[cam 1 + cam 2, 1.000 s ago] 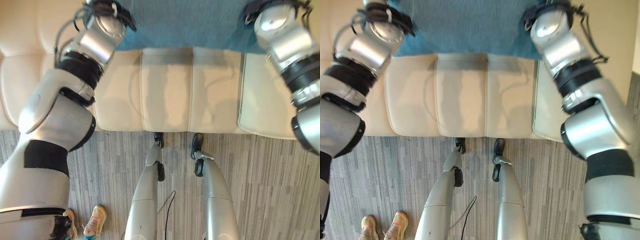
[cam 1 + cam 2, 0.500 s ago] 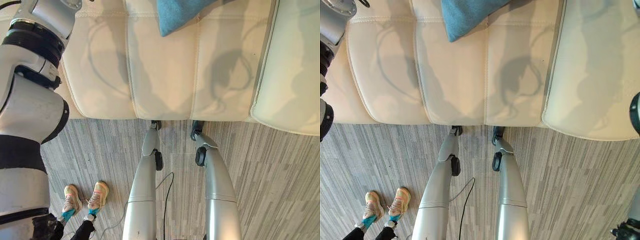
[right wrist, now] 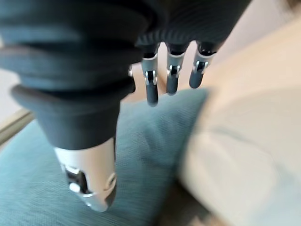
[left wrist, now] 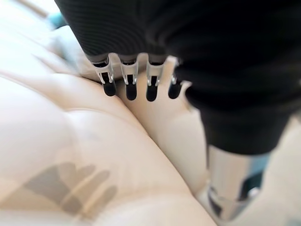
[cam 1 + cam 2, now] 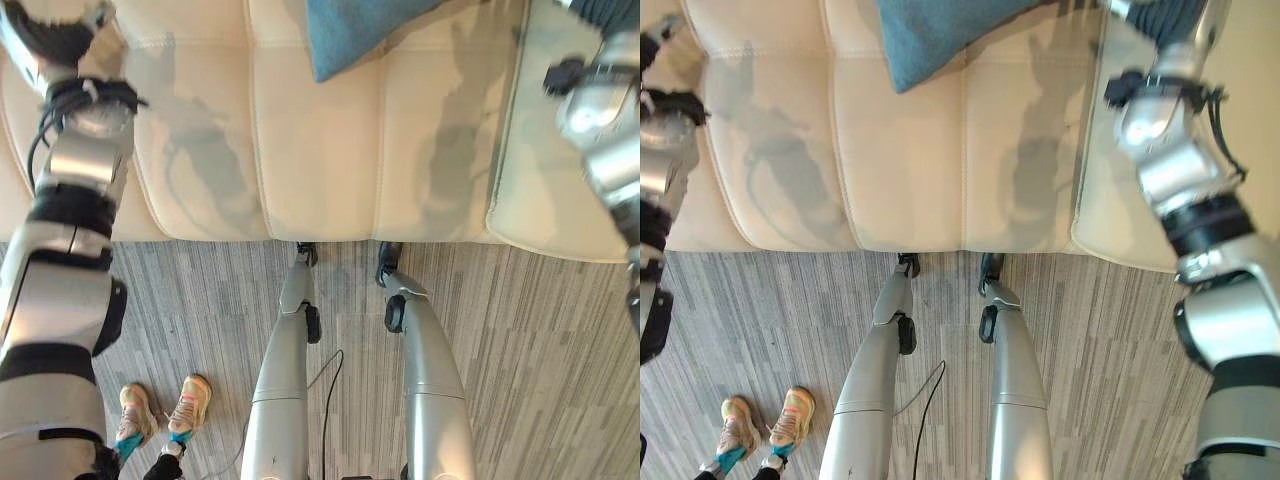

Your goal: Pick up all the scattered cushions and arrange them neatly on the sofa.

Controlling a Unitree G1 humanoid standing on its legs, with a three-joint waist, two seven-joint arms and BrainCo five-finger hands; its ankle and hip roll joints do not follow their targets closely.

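Observation:
A blue cushion (image 5: 350, 30) lies on the cream sofa (image 5: 320, 150), one corner pointing towards the seat's front edge. My left hand (image 4: 131, 87) hovers over bare cream upholstery far left of the cushion, fingers straight and nothing in them. From the head it shows over the seat left of the cushion. My right hand (image 3: 151, 89) hangs just above the blue cushion (image 3: 150, 155), fingers straight and apart from the cloth, thumb (image 3: 89, 183) free. It sits over the cushion's right end by the armrest (image 5: 1175, 15).
The sofa's cream armrest (image 5: 560, 190) bounds the seat on the right. Grey striped wooden floor (image 5: 540, 350) runs along the sofa's front edge. A person's shoes (image 5: 160, 410) stand on the floor at my left.
A second ago both hands were up at the blue cushion; it now lies alone on the seat. The view has shifted, and both arms have drawn apart towards the sofa's two sides.

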